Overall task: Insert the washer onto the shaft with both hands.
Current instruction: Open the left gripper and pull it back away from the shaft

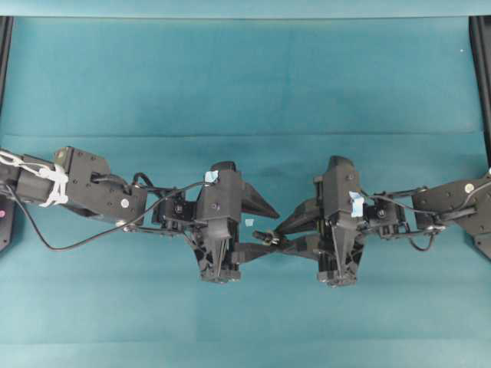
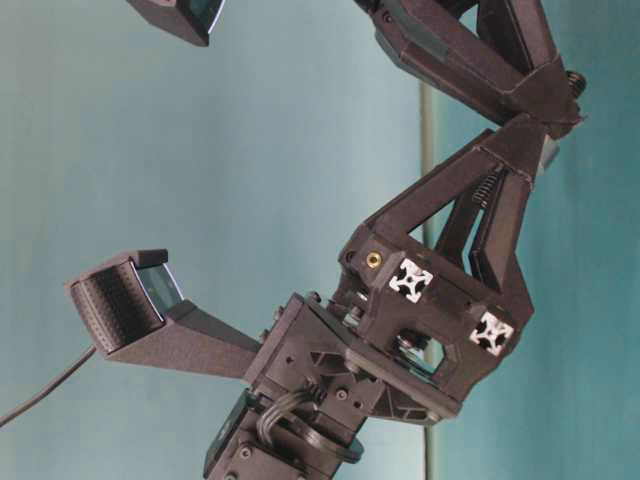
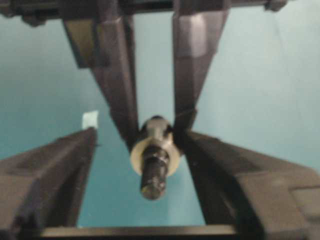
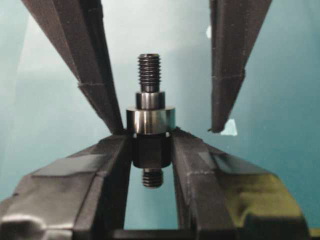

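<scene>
In the overhead view the washer and the shaft [image 1: 268, 237] are small but can be told apart — a dark rod with a shiny ring on it shows between the fingertips of the left gripper [image 1: 268, 230] and the right gripper [image 1: 281, 234]. The left wrist view is blurred, so the thread on the shaft's tip cannot be made out, and the right gripper's body is cut off by the top edge. The table-level view hides both parts behind black arm links — its upper arm runs off the frame.
</scene>
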Controlling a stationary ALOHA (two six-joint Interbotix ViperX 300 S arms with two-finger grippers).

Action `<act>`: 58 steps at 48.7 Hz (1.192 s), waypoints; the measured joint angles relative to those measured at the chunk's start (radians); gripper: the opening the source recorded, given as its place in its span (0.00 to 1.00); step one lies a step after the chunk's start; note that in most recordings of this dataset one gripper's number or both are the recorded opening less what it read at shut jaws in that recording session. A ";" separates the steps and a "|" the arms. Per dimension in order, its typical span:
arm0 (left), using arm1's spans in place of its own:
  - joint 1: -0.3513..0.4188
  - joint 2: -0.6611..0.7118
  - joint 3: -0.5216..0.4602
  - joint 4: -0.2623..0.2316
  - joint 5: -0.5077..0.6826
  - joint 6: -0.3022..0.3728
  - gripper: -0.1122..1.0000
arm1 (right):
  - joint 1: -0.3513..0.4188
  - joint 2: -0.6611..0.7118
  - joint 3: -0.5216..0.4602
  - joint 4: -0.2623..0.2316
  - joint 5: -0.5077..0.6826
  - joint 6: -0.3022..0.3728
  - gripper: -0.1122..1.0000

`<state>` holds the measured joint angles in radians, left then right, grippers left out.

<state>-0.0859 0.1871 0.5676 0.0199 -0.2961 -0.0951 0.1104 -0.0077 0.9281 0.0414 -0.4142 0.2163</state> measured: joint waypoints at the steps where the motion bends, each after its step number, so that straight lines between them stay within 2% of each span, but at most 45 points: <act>1: 0.000 0.000 0.000 0.000 0.000 0.000 0.79 | 0.000 0.000 -0.002 -0.002 0.002 0.002 0.10; 28: -0.005 -0.048 0.041 -0.002 0.028 0.000 0.79 | 0.012 0.000 -0.005 -0.011 0.081 0.002 0.10; 39: -0.003 -0.120 0.097 -0.002 0.095 -0.002 0.79 | 0.014 -0.002 -0.005 -0.012 0.081 0.002 0.10; 58: -0.002 -0.279 0.210 -0.002 0.124 -0.005 0.79 | 0.012 -0.002 -0.005 -0.012 0.081 0.002 0.10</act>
<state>-0.0874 -0.0920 0.7777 0.0184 -0.1718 -0.0997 0.1227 -0.0092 0.9235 0.0291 -0.3329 0.2178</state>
